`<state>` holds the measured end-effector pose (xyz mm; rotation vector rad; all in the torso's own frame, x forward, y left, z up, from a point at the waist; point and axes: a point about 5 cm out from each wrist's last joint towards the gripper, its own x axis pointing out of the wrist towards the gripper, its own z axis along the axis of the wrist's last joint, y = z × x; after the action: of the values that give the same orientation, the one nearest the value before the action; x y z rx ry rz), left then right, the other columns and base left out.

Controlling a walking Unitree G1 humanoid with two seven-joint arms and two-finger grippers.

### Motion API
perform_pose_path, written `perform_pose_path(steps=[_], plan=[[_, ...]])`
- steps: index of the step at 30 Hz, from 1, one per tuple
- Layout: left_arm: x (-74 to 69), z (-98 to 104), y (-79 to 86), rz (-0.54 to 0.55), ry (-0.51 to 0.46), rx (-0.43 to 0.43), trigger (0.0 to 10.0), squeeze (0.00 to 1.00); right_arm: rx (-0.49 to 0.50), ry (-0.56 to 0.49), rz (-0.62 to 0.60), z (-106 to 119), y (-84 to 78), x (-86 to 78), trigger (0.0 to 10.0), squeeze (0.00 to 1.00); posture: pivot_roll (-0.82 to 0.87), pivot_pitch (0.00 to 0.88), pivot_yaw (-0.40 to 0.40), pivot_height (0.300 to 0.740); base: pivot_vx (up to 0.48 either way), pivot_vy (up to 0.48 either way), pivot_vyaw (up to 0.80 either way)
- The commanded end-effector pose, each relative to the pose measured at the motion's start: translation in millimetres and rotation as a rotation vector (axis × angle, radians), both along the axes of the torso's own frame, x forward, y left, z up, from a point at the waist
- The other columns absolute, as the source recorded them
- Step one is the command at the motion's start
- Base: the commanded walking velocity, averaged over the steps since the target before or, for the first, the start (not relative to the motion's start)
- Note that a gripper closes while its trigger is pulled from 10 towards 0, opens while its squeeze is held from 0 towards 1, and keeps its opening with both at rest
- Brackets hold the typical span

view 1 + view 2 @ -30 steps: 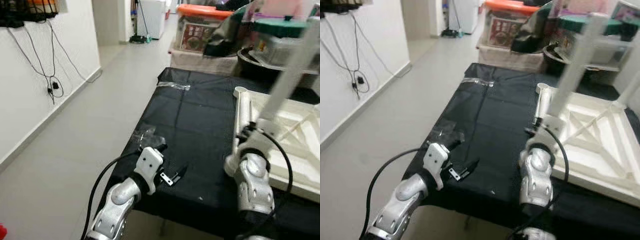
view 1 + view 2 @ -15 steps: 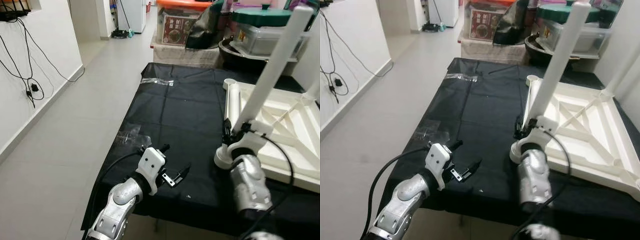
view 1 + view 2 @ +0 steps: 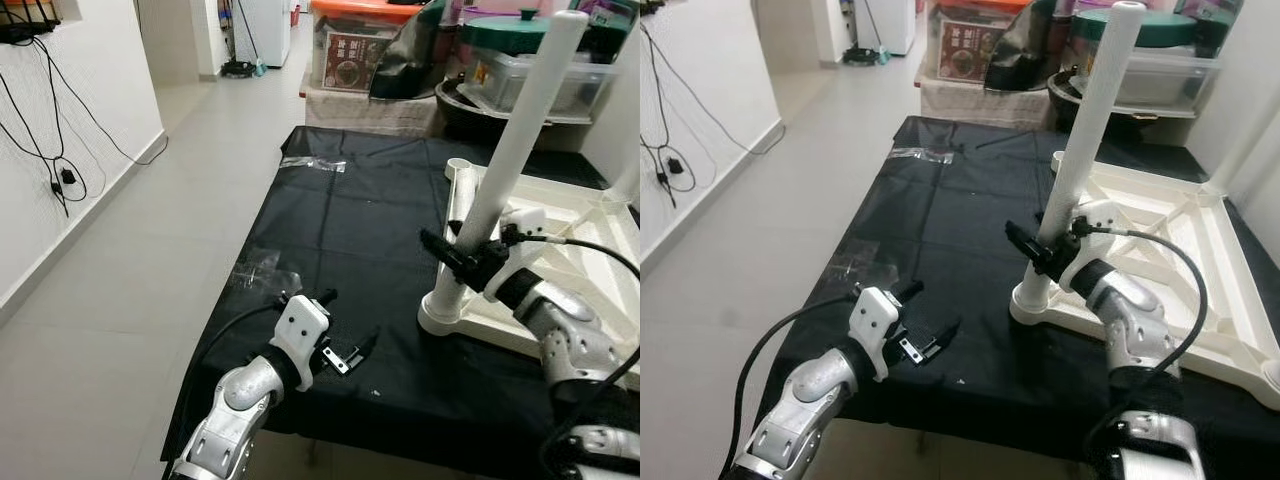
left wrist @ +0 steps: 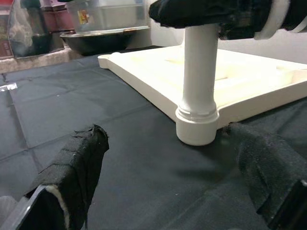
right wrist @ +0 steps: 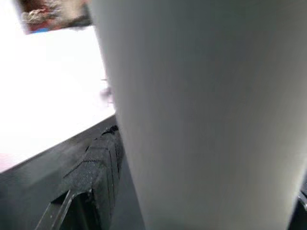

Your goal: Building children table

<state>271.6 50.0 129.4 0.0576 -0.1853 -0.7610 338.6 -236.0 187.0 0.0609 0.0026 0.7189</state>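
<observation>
Our right gripper (image 3: 1040, 247) has swung left, fingers clamping the upright leg (image 3: 1080, 160) in the tabletop (image 3: 1200, 290); left gripper (image 3: 930, 330) gapes empty; more legs remain.

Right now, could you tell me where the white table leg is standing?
The white table leg stands upright in the near-left corner socket of the upturned white tabletop on the black cloth, gripped low down by the right gripper.

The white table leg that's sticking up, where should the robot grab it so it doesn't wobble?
Low on the white table leg, just above its socket in the upturned tabletop, from the side. It is a long round tube leaning slightly, so a low sideways pinch probably steadies it best. The right gripper is clamped there. The left gripper is open.
</observation>
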Motion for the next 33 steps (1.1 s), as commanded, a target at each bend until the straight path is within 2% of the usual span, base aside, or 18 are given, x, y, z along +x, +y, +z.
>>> perform_pose_path(steps=[1, 6, 7, 8, 9, 10, 11, 14, 16, 18, 19, 20, 22, 23, 25, 26, 28, 33], plan=[[-1.4, -3.6, 1.1, -0.004, 0.007, 0.018, 10.0, 0.0, 0.008, 0.059, 0.276, -7.7, 27.1, -2.3, 10.0, 0.0, 0.11, 0.0, -0.091, 0.74, 0.0, 0.0, 0.0], [-2.6, -4.8, 1.7, -0.006, 0.007, 0.022, 10.0, 0.0, -0.005, 0.082, 0.399, -7.8, 36.9, -3.9, 10.0, 0.0, 0.11, 0.0, -0.091, 0.74, 0.0, 0.0, 0.0], [-3.0, -5.1, 1.5, -0.009, 0.009, 0.023, 10.0, 0.0, -0.017, 0.096, 0.441, -10.2, 41.9, -5.4, 4.8, 0.0, 0.11, 0.0, -0.091, 0.74, 0.0, 0.0, 0.0], [-3.0, -5.1, 1.5, -0.009, 0.009, 0.023, 10.0, 0.0, -0.017, 0.096, 0.441, -10.2, 41.9, -5.4, 4.8, 0.0, 0.11, 0.0, -0.091, 0.74, 0.0, 0.0, 0.0], [-3.1, -5.2, 1.4, -0.009, 0.009, 0.023, 10.0, 0.0, -0.027, 0.101, 0.445, -12.4, 44.0, -5.9, 1.7, 0.0, 0.11, 0.0, -0.091, 0.74, 0.0, 0.0, 0.0], [-3.1, -5.2, 1.4, -0.009, 0.009, 0.023, 10.0, 0.0, -0.027, 0.101, 0.445, -12.4, 44.0, -5.9, 1.7, 0.0, 0.11, 0.0, -0.091, 0.74, 0.0, 0.0, 0.0], [-3.1, -5.3, 1.4, -0.01, 0.01, 0.023, 10.0, 0.0, -0.032, 0.101, 0.444, -15.1, 46.1, -6.1, 0.0, 0.0, 0.11, 0.0, -0.091, 0.74, 0.0, 0.0, 0.0], [-3.3, -5.2, 1.3, -0.01, 0.011, 0.021, 10.0, 0.0, -0.05, 0.072, 0.359, -19.3, 48.1, -1.7, 0.0, 0.0, 0.11, 0.0, -0.093, 0.74, 0.0, 0.0, 0.0], [-3.4, -4.9, 1.1, -0.007, 0.012, 0.019, 10.0, 0.0, -0.045, 0.012, 0.161, -21.9, 48.1, 7.0, 0.0, 0.0, 0.11, 0.0, -0.091, 0.74, 0.0, 0.0, 0.0], [-3.5, -4.6, 1.1, -0.006, 0.012, 0.019, 10.0, 0.0, -0.038, -0.002, 0.106, -22.4, 47.2, 9.5, 0.0, 0.0, 0.11, 0.0, -0.091, 0.74, 0.0, 0.0, 0.0], [-3.5, -4.2, 1.3, -0.006, 0.012, 0.018, 10.0, 0.0, -0.037, -0.017, -0.075, -22.3, 42.9, 15.0, 0.0, 0.0, 0.1, 0.0, -0.084, 0.74, 0.0, 0.0, 0.0], [-3.5, -4.2, 1.3, -0.006, 0.012, 0.018, 10.0, 0.0, -0.037, -0.017, -0.075, -22.3, 42.9, 15.0, 0.0, 0.0, 0.1, 0.0, -0.084, 0.74, 0.0, 0.0, 0.0], [-3.2, -3.6, 2.1, -0.006, 0.013, 0.017, 10.0, 0.0, -0.018, -0.021, -0.517, -20.2, 24.0, 21.2, 0.0, 0.0, 0.09, 0.0, -0.074, 0.74, 0.0, 0.0, 0.0], [-3.2, -3.6, 2.1, -0.006, 0.013, 0.017, 10.0, 0.0, -0.018, -0.021, -0.517, -20.2, 24.0, 21.2, 0.0, 0.0, 0.09, 0.0, -0.074, 0.74, 0.0, 0.0, 0.0], [-2.1, -3.5, 2.1, -0.007, 0.014, 0.018, 10.0, 0.0, 0.021, -0.007, -0.927, -19.6, 0.6, 11.3, 0.0, 0.0, 0.08, 0.0, -0.064, 0.74, 0.0, 0.0, 0.0], [-2.1, -3.5, 2.1, -0.007, 0.014, 0.018, 10.0, 0.0, 0.021, -0.007, -0.927, -19.6, 0.6, 11.3, 0.0, 0.0, 0.08, 0.0, -0.064, 0.74, 0.0, 0.0, 0.0], [-1.1, -3.7, 0.9, -0.009, 0.015, 0.019, 10.0, 0.0, 0.06, -0.004, -1.2, -19.9, -7.8, -9.3, 0.0, 0.0, 0.07, 0.0, -0.065, 0.74, 0.0, 0.0, 0.0], [-0.6, -3.2, 0.6, -0.007, 0.013, 0.019, 10.0, 0.0, 0.123, 0.027, -1.32, -28.1, 12.2, -22.4, 0.0, 0.0, 0.09, 0.0, -0.076, 0.74, 0.0, 0.0, 0.0]])
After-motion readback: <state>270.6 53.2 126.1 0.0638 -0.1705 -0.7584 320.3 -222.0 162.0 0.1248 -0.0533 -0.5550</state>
